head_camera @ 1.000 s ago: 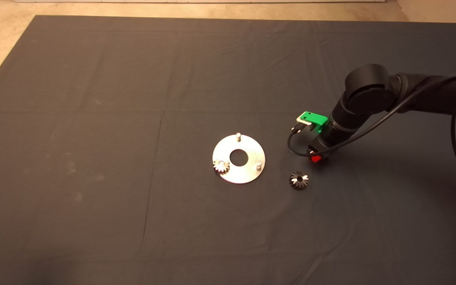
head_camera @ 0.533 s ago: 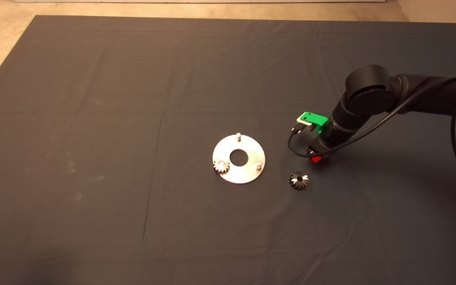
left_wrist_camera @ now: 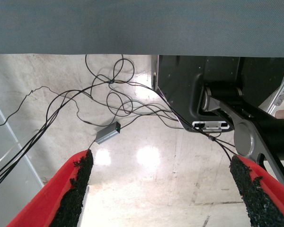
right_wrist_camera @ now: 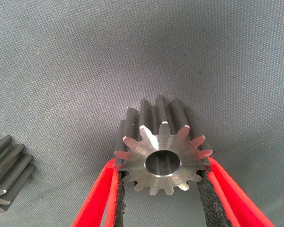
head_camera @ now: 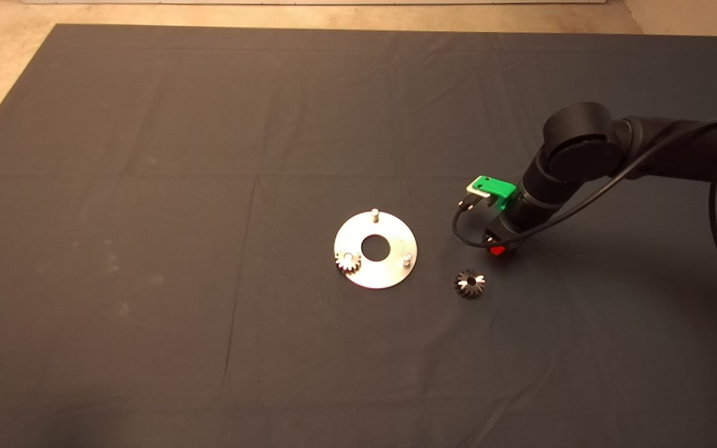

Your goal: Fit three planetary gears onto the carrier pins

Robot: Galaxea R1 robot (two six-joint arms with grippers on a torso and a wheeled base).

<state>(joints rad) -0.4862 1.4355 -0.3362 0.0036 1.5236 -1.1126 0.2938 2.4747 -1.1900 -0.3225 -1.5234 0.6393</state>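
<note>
One gear sits on a pin of the round plate | two pins bare | right tool pinches second gear on mat | third gear lies loose nearby | left tool parked, fingers spread

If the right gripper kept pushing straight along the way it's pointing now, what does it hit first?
The right gripper is shut on a planetary gear, pointing down. Just beyond the gear lies only the dark mat, so the gear would probably press into that first.
</note>
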